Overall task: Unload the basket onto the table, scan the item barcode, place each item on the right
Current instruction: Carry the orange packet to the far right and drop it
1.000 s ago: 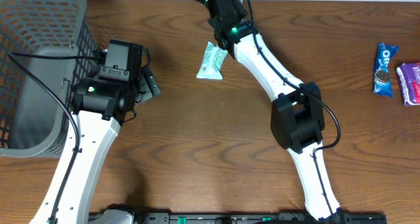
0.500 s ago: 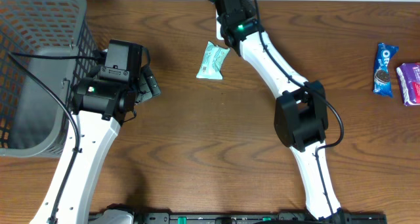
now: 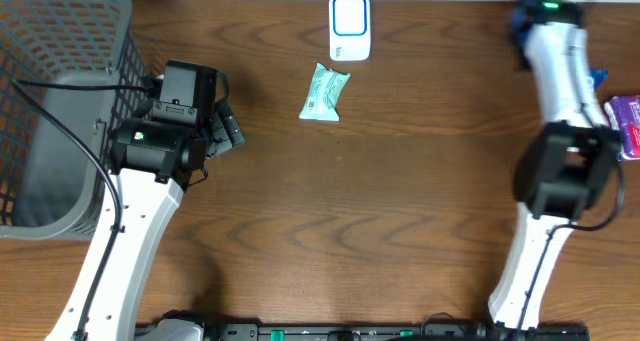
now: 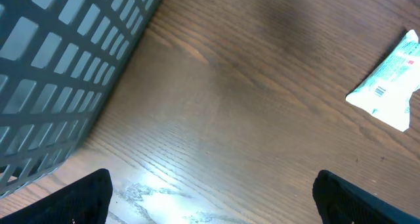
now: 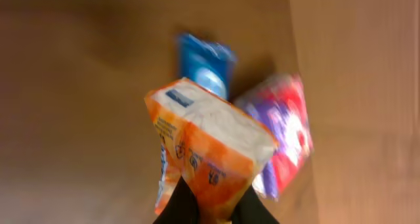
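Scanner (image 3: 350,26), white with a blue face, lies in the overhead view just up and right of the green packet (image 3: 325,91), close to it but apart, on the wooden table (image 3: 400,201). Left of the green packet, with bare wood between, the left gripper (image 3: 228,129) is beside the grey basket (image 3: 60,41), its fingers spread. Far right of the green packet, the right arm (image 3: 560,81) reaches to the table's far edge. It covers most of a blue cookie pack (image 3: 598,78) that lies beside a purple pack (image 3: 628,121). From above I cannot make out the fingers or what they carry. In the left wrist view the green packet lies flat at the right edge, with a small barcode on its upper face. The two black fingertips (image 4: 82,198) stand at the bottom corners, set wide apart with nothing between them, and the green packet is well ahead and right of that gap. The basket wall fills the corner far left of it. In the blurred right wrist view, the right gripper (image 5: 210,211) is pinched tight on the lower end of the orange packet (image 5: 210,152). The packet stands up from the fingers, lifted above the table, white face and blue label towards the lens. Beneath it the blue cookie pack and the purple pack lie side by side.
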Robot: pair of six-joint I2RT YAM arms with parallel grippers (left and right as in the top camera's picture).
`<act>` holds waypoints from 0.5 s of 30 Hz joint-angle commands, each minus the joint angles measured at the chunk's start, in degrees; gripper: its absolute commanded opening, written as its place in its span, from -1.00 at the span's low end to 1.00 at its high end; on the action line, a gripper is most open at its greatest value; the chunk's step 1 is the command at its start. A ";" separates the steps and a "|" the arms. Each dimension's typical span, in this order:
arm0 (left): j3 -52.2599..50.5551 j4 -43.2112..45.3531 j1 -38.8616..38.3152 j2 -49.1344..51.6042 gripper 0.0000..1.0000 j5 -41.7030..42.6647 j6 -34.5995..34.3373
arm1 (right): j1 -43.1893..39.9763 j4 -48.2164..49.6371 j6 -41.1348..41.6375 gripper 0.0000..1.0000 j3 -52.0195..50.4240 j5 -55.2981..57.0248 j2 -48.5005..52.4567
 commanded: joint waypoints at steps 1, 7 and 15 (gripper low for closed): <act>0.11 -0.17 0.20 0.11 0.96 0.31 -0.48 | -3.48 -1.11 5.40 -0.98 0.33 -0.63 -1.57; 0.11 -0.17 0.20 0.11 0.96 0.31 -0.48 | -8.17 -0.48 5.38 -0.28 0.31 -3.30 -1.57; 0.11 -0.17 0.20 0.11 0.96 0.31 -0.48 | -9.29 -1.97 4.31 0.33 0.28 -26.71 -1.57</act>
